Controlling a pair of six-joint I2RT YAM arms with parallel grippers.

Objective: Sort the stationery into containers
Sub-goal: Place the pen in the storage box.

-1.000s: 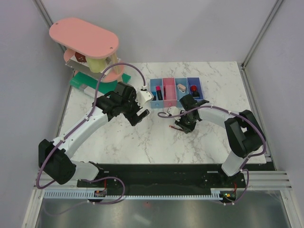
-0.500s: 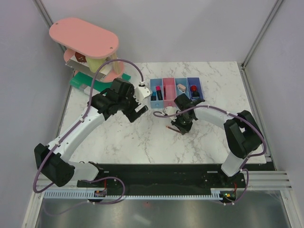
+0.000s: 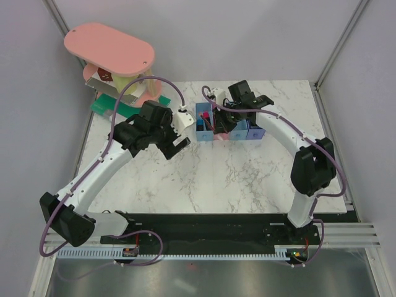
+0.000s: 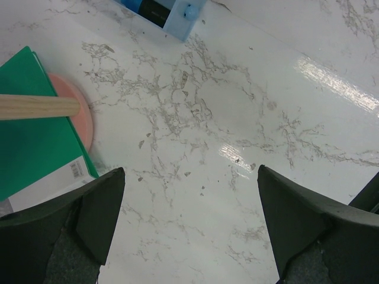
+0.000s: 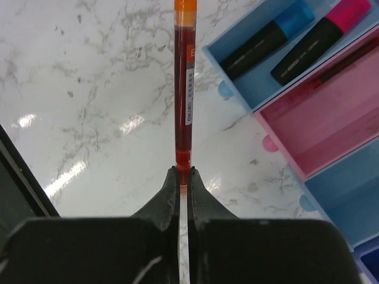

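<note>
Pen (image 5: 183, 89) looks light, stiff, slick; right hand (image 5: 183, 176) pinches just its tip, prob. pivots; left hand (image 4: 189, 201) wide open, empty.

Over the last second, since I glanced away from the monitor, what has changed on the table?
The right claw, shut on the thin red pen, swung forward and left to the row of bins, carrying the pen with it. The left claw shifted only slightly and is open and empty. The bins, pink stand and green box stayed put.
</note>
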